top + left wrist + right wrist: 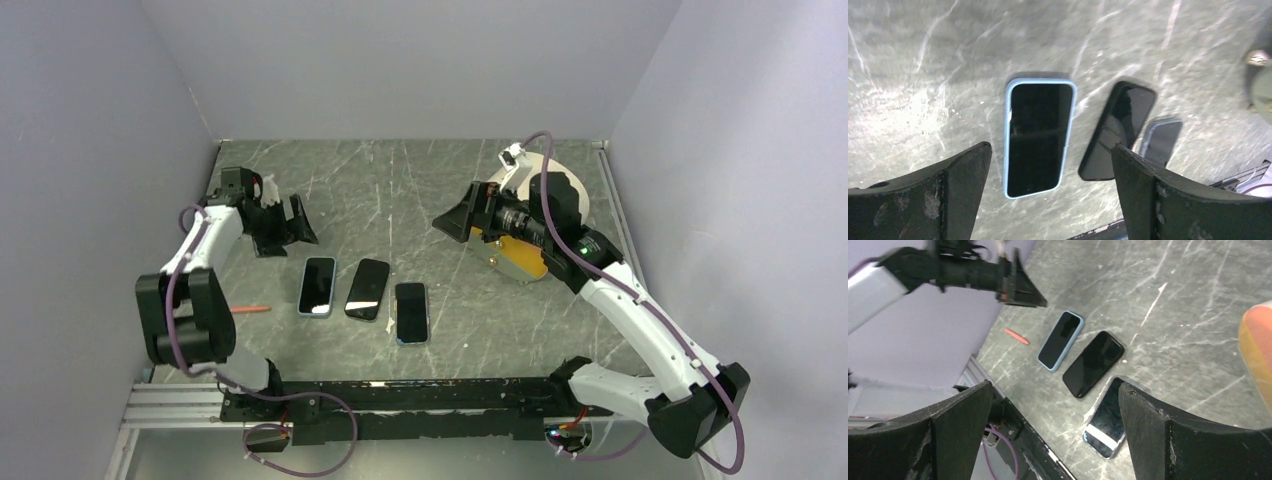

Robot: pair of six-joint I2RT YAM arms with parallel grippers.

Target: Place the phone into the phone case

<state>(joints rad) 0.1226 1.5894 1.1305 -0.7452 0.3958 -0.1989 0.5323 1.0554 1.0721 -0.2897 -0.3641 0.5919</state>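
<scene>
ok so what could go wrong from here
The bare black phone lies flat and tilted, close between the blue-rimmed one and the third handset. A grasp from above could nudge either neighbour. Flat on the table, its thin edges may slip from a pinch.

In the left wrist view a finger (1173,200) of the left gripper (1050,150) covers the grey-edged phone (1162,140) at its lower end. At the right edge a round greenish thing (1262,87) is blurred and cut off. The right wrist view crops an orange-and-yellow shape (1257,347), blurred too. From above, the right arm (620,300) hides much of a yellow-and-white object (520,265) — what it is cannot be told — and the red sliver (250,309) is too small to name.
</scene>
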